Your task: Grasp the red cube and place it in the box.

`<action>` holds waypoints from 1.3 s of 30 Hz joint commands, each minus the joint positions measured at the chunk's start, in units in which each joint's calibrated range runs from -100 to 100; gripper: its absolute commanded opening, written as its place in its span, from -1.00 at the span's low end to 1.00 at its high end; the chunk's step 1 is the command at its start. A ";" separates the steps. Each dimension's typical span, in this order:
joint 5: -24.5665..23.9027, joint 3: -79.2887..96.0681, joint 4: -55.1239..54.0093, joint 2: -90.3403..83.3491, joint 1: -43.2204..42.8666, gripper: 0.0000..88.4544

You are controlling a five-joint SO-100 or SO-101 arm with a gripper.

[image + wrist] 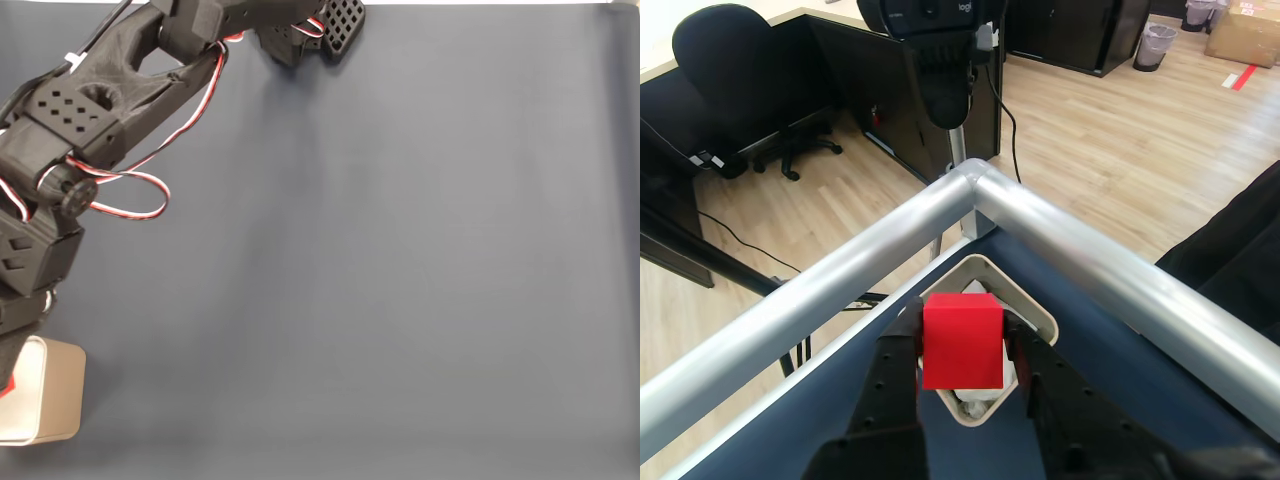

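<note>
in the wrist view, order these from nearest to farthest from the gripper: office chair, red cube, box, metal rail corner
1. red cube, held between the gripper fingers.
2. box, directly under and behind the cube.
3. metal rail corner, above the box at the table edge.
4. office chair, far upper left on the wooden floor.

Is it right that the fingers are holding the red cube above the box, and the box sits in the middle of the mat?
Not quite. The fixed view shows the box at the mat's lower left corner, not its middle. The wrist view shows the fingers holding the red cube above it.
</note>
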 commanded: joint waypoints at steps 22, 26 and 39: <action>0.15 -3.62 -3.52 1.16 1.54 -1.00; 0.24 -3.62 -3.68 1.16 1.54 -1.00; -0.39 -3.62 -3.93 1.16 1.19 -0.89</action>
